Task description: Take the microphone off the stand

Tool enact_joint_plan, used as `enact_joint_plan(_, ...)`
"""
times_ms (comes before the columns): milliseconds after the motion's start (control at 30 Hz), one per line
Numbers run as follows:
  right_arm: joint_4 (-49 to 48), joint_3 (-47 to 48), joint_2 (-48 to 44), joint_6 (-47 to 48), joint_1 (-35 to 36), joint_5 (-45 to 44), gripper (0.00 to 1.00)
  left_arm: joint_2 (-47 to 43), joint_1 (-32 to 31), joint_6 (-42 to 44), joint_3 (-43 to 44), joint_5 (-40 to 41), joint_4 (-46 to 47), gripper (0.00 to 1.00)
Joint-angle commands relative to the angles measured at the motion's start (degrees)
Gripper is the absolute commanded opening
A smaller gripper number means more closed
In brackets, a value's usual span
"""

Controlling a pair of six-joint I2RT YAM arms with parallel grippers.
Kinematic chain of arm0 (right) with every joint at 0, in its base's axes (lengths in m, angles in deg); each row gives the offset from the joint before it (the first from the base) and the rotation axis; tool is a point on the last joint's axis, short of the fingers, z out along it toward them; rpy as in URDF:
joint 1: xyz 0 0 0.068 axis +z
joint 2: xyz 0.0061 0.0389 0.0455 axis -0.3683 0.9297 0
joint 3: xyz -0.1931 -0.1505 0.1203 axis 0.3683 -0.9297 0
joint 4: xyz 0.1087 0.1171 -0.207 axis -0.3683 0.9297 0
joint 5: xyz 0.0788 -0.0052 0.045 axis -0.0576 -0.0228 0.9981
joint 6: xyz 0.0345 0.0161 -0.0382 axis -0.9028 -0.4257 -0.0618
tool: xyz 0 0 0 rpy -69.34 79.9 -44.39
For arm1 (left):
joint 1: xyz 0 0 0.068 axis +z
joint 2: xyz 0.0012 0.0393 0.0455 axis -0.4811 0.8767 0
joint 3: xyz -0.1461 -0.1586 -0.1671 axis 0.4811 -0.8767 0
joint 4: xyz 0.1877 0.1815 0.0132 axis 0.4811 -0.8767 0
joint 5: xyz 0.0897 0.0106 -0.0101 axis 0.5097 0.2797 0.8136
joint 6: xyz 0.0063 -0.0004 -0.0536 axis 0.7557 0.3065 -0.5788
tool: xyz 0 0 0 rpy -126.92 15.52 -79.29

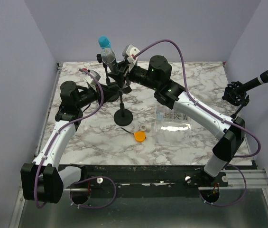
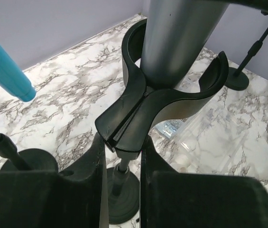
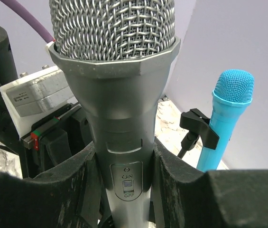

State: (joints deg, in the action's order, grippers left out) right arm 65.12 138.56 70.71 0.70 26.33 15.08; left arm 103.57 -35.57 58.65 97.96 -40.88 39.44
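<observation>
The left arm (image 1: 60, 133) and right arm (image 1: 205, 114) reach forward, wrists angled inward toward each other; left gripper (image 2: 123, 156) pinches the mic clip (image 2: 138, 109); right gripper (image 3: 124, 161) clamps the silver microphone (image 3: 117, 95).

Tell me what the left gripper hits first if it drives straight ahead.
The mic clip: its stem already sits between the fingers of the left gripper, so contact looks immediate, though depth is unclear.

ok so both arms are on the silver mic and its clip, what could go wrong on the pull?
1. The clip wraps around the silver microphone body. If the left fingers slip on the clip's stem, the stand, on its small round base, may lift or tip with the mic.
2. The blue microphone stands close beside it. A sideways pull by the right fingers could knock it.
</observation>
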Motion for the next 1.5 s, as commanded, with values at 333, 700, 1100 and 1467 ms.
enact_joint_plan(333,-16.77,-3.93,-9.43,-6.78,0.32,-10.11,0.01,0.74,0.13,2.79,2.61,0.07,-3.45,0.00)
enact_joint_plan(700,-41.59,-26.89,-23.09,-5.85,0.27,-50.57,0.01,0.86,0.17,1.63,3.49,3.52,-4.11,0.03)
enact_joint_plan(1100,-24.68,-38.96,-22.02,-23.05,-10.46,-53.38,0.01,-1.04,0.20,-0.61,3.36,6.71,-3.96,0.56)
enact_joint_plan(1467,-5.33,-22.48,-3.67,-41.68,-15.21,-48.44,0.01,-9.11,0.13,-2.25,1.80,12.48,-2.15,0.99)
